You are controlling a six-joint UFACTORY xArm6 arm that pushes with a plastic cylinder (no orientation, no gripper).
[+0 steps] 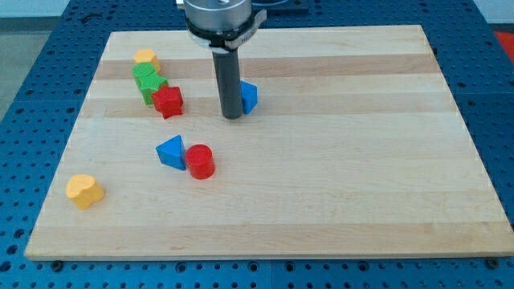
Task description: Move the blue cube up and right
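The blue cube (249,97) sits on the wooden board (321,177) near the view's top centre, partly hidden behind my rod. My tip (231,117) rests on the board just left of and slightly below the cube, touching or almost touching its left side. Only the cube's right part shows.
A blue triangular block (171,152) and a red cylinder (200,161) lie together at lower left of the tip. A red star block (169,101), two green blocks (148,81) and a yellow block (145,58) cluster at upper left. A yellow heart-like block (84,191) lies at far left bottom.
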